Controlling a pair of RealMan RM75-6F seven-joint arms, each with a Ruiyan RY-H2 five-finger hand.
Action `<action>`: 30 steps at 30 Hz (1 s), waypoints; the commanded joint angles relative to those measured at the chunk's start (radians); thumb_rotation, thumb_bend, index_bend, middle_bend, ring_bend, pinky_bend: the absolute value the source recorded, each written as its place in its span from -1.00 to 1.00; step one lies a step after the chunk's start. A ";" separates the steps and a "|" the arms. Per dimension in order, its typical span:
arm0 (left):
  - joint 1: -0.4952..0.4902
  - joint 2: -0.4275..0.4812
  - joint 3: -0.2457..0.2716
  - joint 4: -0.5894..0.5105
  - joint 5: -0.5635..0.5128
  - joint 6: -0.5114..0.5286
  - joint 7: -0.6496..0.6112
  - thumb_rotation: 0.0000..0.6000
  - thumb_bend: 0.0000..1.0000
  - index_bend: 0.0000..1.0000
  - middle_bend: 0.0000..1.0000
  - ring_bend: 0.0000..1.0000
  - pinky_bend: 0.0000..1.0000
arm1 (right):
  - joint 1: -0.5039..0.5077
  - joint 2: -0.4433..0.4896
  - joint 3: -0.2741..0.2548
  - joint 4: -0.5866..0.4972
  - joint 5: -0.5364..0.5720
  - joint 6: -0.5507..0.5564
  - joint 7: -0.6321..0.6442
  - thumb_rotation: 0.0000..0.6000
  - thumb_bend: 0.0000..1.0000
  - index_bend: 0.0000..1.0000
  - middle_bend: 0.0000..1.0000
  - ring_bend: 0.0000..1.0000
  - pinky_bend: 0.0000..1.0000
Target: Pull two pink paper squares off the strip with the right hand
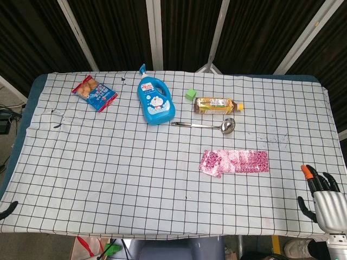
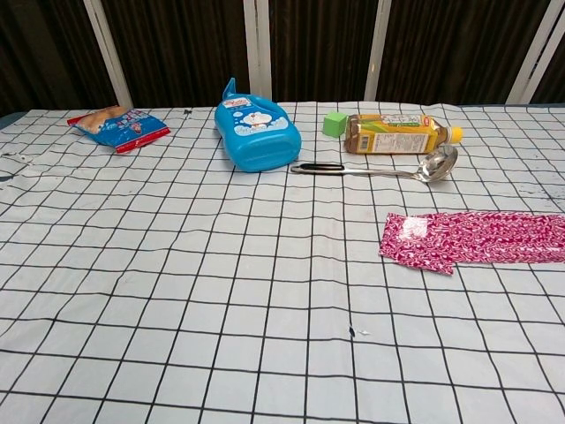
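The pink patterned paper strip (image 1: 235, 162) lies flat on the checked cloth, right of centre; its left end overlaps a slightly skewed square. In the chest view the strip (image 2: 477, 240) runs to the right edge of the frame. My right hand (image 1: 321, 197) hangs off the table's front right corner, well right of and nearer than the strip, fingers apart and holding nothing. Only a dark tip of my left hand (image 1: 7, 209) shows at the front left edge, and its fingers cannot be made out. Neither hand appears in the chest view.
At the back stand a blue detergent bottle (image 1: 154, 102), a green cube (image 1: 190, 95), a lying tea bottle (image 1: 218, 105) and a metal ladle (image 1: 206, 125). A snack bag (image 1: 94, 93) lies at the back left. The cloth's front edge (image 1: 173, 235) is close to the hands.
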 commanded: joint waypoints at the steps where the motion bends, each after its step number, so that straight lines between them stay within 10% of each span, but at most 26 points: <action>1: -0.003 0.000 0.000 -0.004 -0.005 -0.007 0.000 1.00 -0.45 -0.72 -1.00 -1.00 -0.83 | 0.017 -0.008 -0.002 -0.009 -0.013 -0.022 -0.020 1.00 -0.15 -0.97 -0.72 -0.43 -0.73; 7: 0.000 0.003 -0.003 -0.007 -0.011 -0.002 -0.003 1.00 -0.45 -0.72 -1.00 -1.00 -0.83 | 0.094 -0.007 0.025 -0.065 -0.004 -0.126 -0.095 1.00 -0.15 -0.95 -0.35 -0.14 -0.56; 17: -0.002 0.007 -0.008 -0.006 -0.024 -0.007 -0.013 1.00 -0.45 -0.72 -1.00 -1.00 -0.83 | 0.245 -0.039 0.102 -0.183 0.103 -0.324 -0.259 1.00 0.07 -0.80 0.40 0.55 0.26; 24: -0.006 0.009 -0.010 -0.006 -0.030 -0.014 -0.015 1.00 -0.45 -0.72 -1.00 -1.00 -0.83 | 0.333 -0.110 0.136 -0.211 0.201 -0.423 -0.413 1.00 0.62 -0.67 0.68 0.73 0.39; 30: -0.008 0.010 -0.014 -0.005 -0.037 -0.018 -0.021 1.00 -0.45 -0.72 -1.00 -1.00 -0.83 | 0.397 -0.187 0.124 -0.204 0.288 -0.493 -0.571 1.00 0.69 -0.67 0.69 0.74 0.39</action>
